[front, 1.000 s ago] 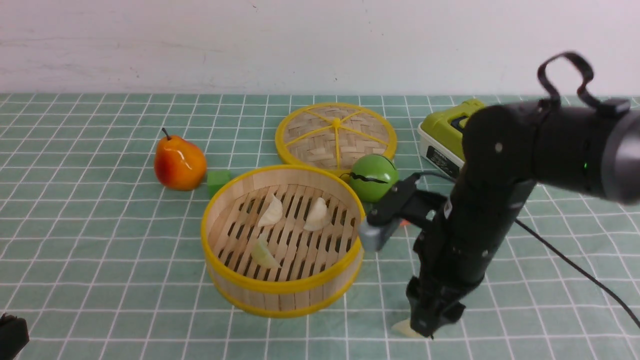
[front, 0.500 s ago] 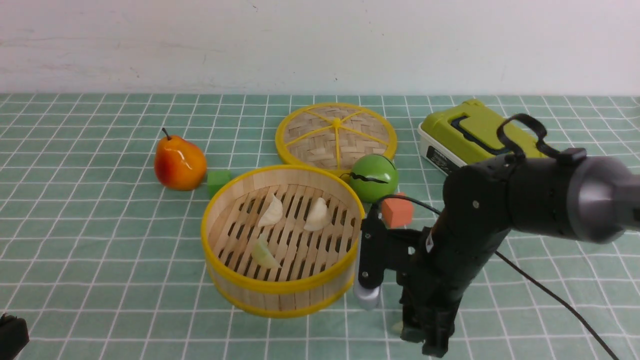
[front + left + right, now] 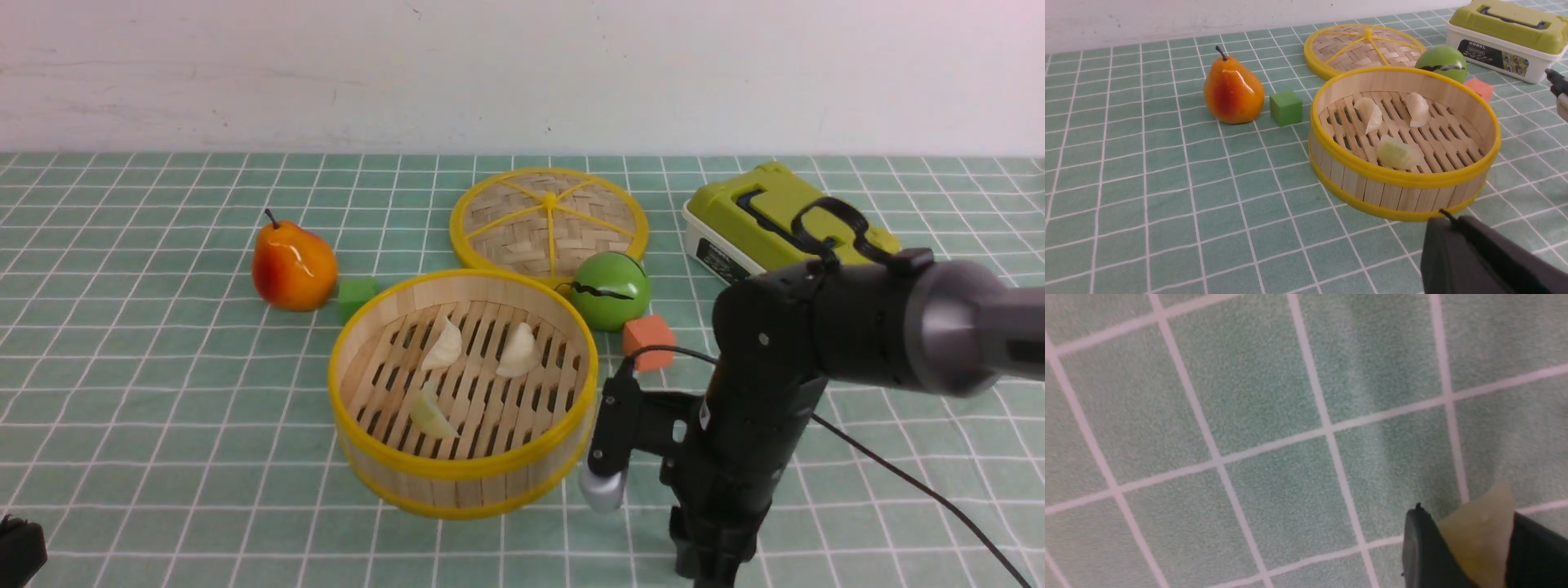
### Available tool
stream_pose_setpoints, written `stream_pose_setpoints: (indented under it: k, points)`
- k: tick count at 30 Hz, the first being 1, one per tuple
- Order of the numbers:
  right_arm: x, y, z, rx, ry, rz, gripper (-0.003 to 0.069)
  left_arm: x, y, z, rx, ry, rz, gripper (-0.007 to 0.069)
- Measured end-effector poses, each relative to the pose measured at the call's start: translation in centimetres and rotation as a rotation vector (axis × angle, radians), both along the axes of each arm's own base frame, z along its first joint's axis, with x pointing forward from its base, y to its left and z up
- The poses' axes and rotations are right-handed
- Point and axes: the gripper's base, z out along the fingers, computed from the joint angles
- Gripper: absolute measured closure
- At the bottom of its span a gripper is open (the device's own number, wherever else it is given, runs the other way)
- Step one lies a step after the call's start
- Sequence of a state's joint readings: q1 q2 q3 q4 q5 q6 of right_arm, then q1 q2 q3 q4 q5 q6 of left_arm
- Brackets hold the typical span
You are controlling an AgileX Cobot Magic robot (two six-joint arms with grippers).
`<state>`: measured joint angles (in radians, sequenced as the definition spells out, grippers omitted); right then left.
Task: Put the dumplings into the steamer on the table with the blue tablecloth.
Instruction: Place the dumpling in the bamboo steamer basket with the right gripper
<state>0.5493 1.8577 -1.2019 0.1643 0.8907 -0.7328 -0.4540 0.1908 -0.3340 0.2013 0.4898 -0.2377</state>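
Right claw (image 3: 1468, 516) pinches a pale dumpling (image 3: 1482, 539) low at the counter (image 3: 1274, 396), near the steamer (image 3: 457, 483). Three dumplings (image 3: 445, 347) lie inside it. Left claw (image 3: 1447, 228) closed.

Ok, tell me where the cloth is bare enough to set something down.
Widest bare cloth: left of the steamer, in front of the pear and green cube. Also behind the pear. Crowded: behind and right of the steamer, with lid, green ball, orange cube, green box and right arm.
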Motion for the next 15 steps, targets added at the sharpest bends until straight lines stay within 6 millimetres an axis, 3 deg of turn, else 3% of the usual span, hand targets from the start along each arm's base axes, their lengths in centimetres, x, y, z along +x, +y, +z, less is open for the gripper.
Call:
stream_pose_setpoints:
  k: [5, 6, 7, 8, 10, 12, 15]
  points:
    - [0.6, 0.7, 4.5, 0.067, -0.029, -0.091, 0.0458, 0.0, 0.0, 0.0, 0.000, 0.000, 0.000, 0.0618]
    - [1.2, 1.4, 7.3, 0.159, -0.080, -0.128, 0.0458, 0.0, 0.0, 0.0, -0.001, -0.002, -0.001, 0.0617]
    - [1.2, 1.5, 7.4, 0.167, -0.079, -0.133, 0.0458, 0.0, 0.0, 0.0, -0.001, -0.002, -0.001, 0.0617]
    - [1.7, 2.4, 9.4, 0.276, -0.108, -0.191, 0.0458, 0.0, 0.0, 0.1, -0.003, -0.008, -0.002, 0.0615]
    - [2.4, 3.3, 10.9, 0.403, -0.124, -0.273, 0.0458, 0.0, 0.0, 0.1, -0.004, -0.008, -0.002, 0.0612]
    - [3.5, 4.7, 11.3, 0.557, -0.108, -0.398, 0.0458, 0.0, 0.0, 0.1, -0.004, -0.008, -0.002, 0.0610]
    - [5.0, 5.9, 9.8, 0.653, -0.070, -0.514, 0.0458, 0.0, 0.0, 0.1, -0.003, -0.007, -0.002, 0.0608]
